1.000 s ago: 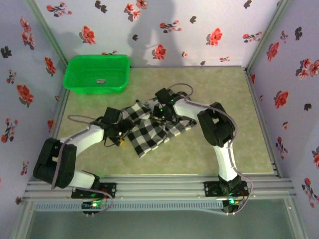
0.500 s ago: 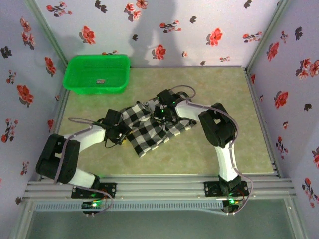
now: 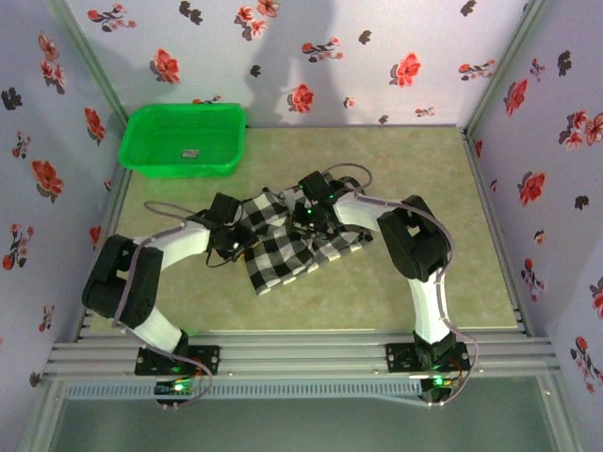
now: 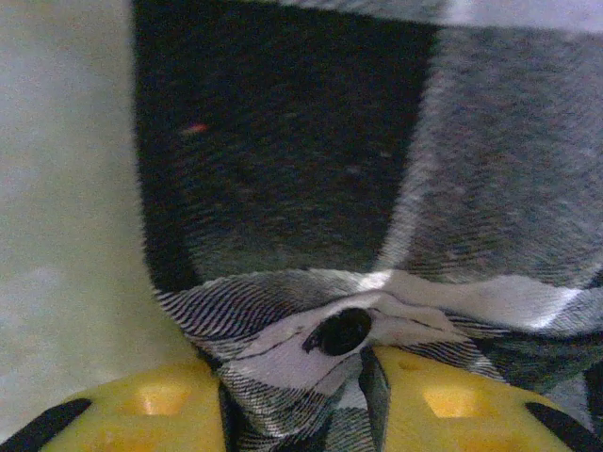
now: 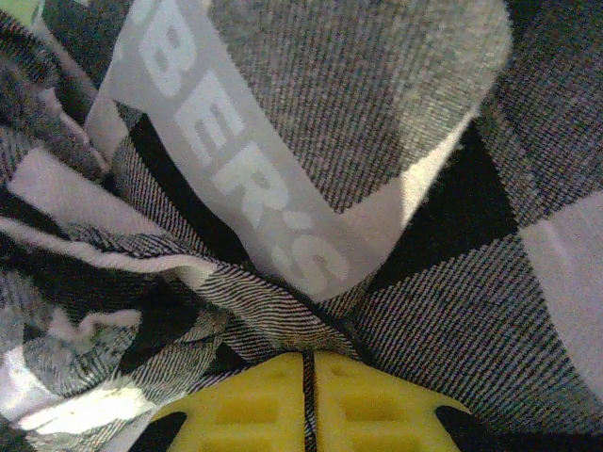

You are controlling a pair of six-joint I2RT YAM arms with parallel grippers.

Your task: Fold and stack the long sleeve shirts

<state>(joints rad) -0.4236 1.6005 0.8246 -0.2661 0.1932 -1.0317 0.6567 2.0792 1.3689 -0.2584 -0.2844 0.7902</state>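
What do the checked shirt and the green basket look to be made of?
The checked shirt: soft woven cloth, perhaps cotton flannel, matte; the right wrist view shows fine diagonal weave lines and bunched folds. Its lettered band looks smoother, printed or sewn on, unclear which. The green basket: moulded plastic, by its even bright colour, rounded rim and slight sheen.

Basket [image 3: 181,170] sits behind and left of shirt [image 3: 287,252]

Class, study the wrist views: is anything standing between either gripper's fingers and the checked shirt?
Nothing visible does. The left gripper has a buttoned fold of the checked shirt bunched between its fingers, and the right gripper is shut on a fold just below the lettered band.
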